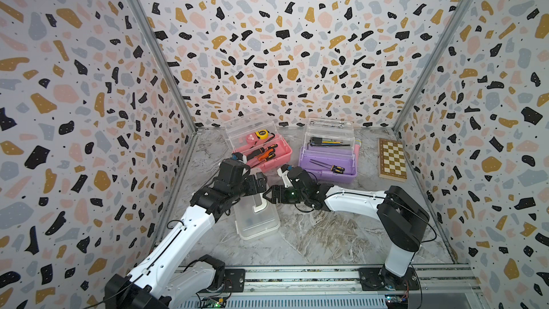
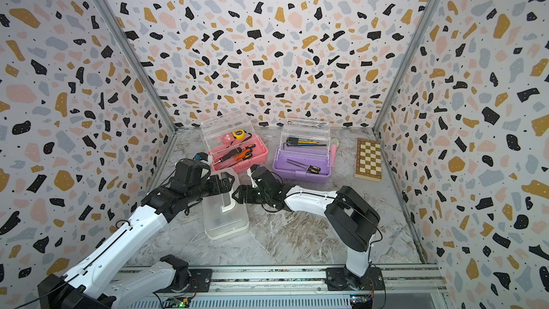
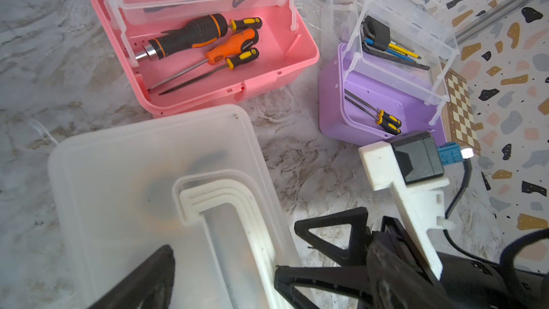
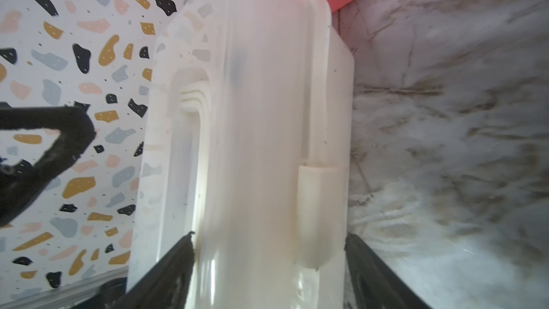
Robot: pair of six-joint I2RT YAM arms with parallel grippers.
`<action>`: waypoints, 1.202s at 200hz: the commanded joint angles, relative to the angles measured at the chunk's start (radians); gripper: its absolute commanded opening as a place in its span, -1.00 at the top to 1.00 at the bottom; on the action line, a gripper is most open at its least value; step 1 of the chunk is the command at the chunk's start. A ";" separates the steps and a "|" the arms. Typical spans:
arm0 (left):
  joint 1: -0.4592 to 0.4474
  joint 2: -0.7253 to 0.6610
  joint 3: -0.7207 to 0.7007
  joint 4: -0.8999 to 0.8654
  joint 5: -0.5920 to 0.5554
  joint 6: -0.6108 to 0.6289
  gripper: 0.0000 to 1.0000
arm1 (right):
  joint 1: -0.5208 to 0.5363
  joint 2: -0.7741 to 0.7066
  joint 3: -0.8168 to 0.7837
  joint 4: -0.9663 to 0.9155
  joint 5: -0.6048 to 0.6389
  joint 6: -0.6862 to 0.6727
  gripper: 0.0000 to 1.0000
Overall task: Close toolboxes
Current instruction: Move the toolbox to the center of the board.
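White toolbox (image 1: 258,224) lid down on marble tabletop (image 1: 326,233), terrazzo walls (image 1: 267,40); pink toolbox (image 1: 277,156), purple toolbox (image 1: 323,175) open, upper centre (screwdrivers (image 3: 234,46) inside). Left gripper (image 2: 225,184) spread; right gripper (image 4: 269,234) straddles white lid, grip unclear.

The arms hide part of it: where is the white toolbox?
In both top views the white toolbox sits left of centre on the marble table, just in front of the pink toolbox.

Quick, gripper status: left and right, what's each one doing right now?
Left gripper: open, empty, above the white toolbox.
Right gripper: open, jaws wide over the white toolbox, nothing visibly held.
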 commanded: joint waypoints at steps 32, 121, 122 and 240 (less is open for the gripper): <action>-0.017 0.009 0.022 0.068 0.120 -0.080 -0.98 | -0.159 -0.244 -0.098 -0.156 0.110 -0.191 -0.99; -0.315 0.228 0.032 0.296 -0.006 -0.209 -0.98 | -0.202 -0.447 -0.042 -0.544 0.719 -0.407 -0.99; -0.318 0.231 0.033 0.297 -0.010 -0.210 -0.98 | -0.205 -0.450 -0.044 -0.544 0.716 -0.408 -0.99; -0.340 0.288 -0.105 0.157 -0.253 -0.292 -0.98 | -0.288 -0.500 -0.111 -0.538 0.589 -0.352 -0.99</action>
